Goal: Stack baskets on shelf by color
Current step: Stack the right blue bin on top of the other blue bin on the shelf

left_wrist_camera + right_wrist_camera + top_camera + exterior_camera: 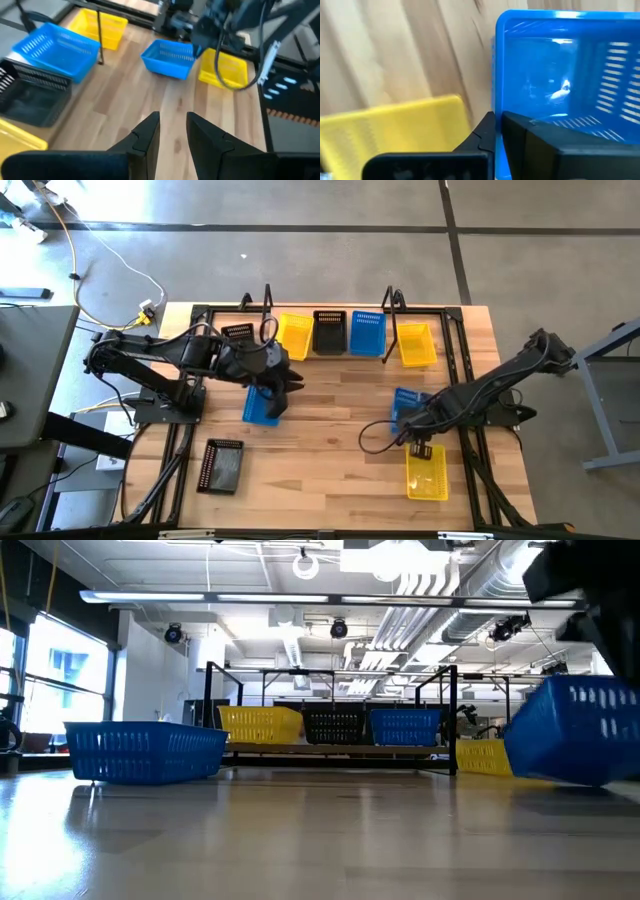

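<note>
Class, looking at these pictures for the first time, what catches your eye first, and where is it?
The right gripper is shut on a blue basket at the table's right side, tilted off the wood beside a yellow basket. At the far edge, the shelf already carries yellow, black and blue baskets in a row.

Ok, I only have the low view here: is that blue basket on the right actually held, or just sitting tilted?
Observer: Held. The right wrist view shows the right gripper shut on the rim of that blue basket.
Operator: And the left arm?
Observer: The left gripper is open and empty, above a second blue basket.
Operator: Anything I can't see?
Observer: A black basket lies on the left arm's side, and a yellow basket lies just beside the right gripper.
</note>
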Robot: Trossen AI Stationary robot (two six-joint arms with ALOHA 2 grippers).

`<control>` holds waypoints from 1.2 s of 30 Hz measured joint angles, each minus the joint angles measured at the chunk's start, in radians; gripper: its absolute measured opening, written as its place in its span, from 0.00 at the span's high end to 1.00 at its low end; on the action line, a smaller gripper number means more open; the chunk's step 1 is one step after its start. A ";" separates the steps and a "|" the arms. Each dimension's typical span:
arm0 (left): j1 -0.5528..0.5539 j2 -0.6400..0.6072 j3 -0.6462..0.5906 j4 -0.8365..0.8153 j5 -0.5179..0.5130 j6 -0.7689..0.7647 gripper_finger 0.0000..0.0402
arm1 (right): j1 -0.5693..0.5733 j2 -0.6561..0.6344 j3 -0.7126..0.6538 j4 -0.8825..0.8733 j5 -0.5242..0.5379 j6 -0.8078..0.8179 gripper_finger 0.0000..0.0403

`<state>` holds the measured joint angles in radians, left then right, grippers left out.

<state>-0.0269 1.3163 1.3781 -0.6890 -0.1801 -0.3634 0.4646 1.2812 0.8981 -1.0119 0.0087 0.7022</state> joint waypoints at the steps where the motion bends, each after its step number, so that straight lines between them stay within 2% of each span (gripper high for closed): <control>1: 0.000 0.000 0.000 -0.008 0.011 0.000 0.78 | 0.000 0.000 0.025 0.000 0.007 0.000 0.99; 10: 0.000 0.000 0.000 -0.139 0.039 0.018 0.78 | -0.022 0.000 0.240 0.001 0.140 -0.003 1.00; 16: 0.000 0.000 0.000 -0.156 0.040 0.060 0.78 | -0.085 0.000 0.330 0.008 0.281 -0.099 1.00; 26: 0.036 0.000 0.000 -0.153 0.038 0.061 0.78 | -0.232 0.000 0.400 0.121 0.484 -0.431 1.00; 33: 0.076 0.000 0.000 -0.153 0.037 0.026 0.78 | -0.347 0.008 0.400 0.160 0.565 -0.679 1.00; 36: 0.090 0.000 0.000 -0.152 0.036 0.024 0.78 | -0.397 0.023 0.400 0.158 0.569 -0.760 1.00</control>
<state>0.0631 1.3163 1.3781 -0.8411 -0.1438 -0.3389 0.0676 1.3042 1.2980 -0.8543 0.5772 -0.0580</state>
